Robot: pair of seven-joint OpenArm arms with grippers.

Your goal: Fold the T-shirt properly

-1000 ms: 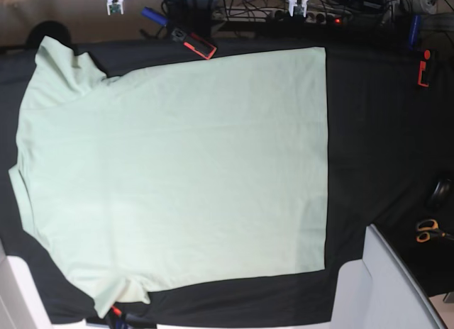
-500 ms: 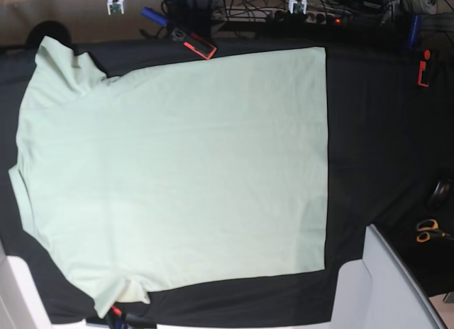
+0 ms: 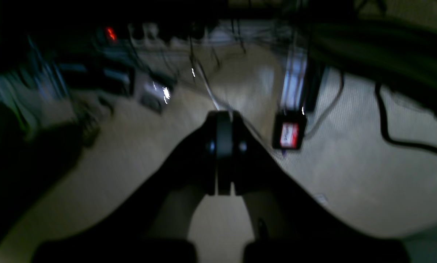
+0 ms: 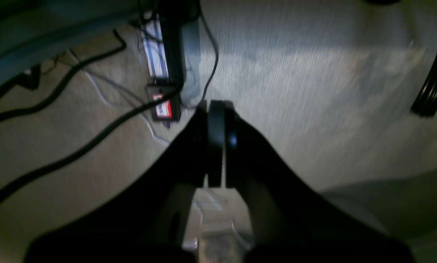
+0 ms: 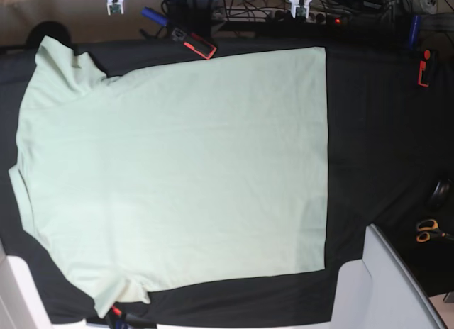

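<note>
The T-shirt is lying flat and spread open on the black table cover, filling most of the base view. Its straight hem is facing the right side of that view, and the two short sleeves are pointing to the upper left and lower left corners. The lower sleeve is reaching almost to the bottom edge of the picture, and the collar side is running close to the left border, so the neck part is hard to make out.

The left gripper is showing at the top edge of the base view and in its own wrist view, where the picture is dark and blurred. Its two dark fingers are pressing together with nothing between them. Behind it a pale floor, loose cables and a small box with a red label are appearing, all unsharp.

The right gripper is also closed with nothing in it, its fingers meeting at the tips. It is hanging over the same kind of floor, with black cables and a red-labelled box near.

At the right edge of the base view orange-handled scissors are lying, partly cut off.
</note>
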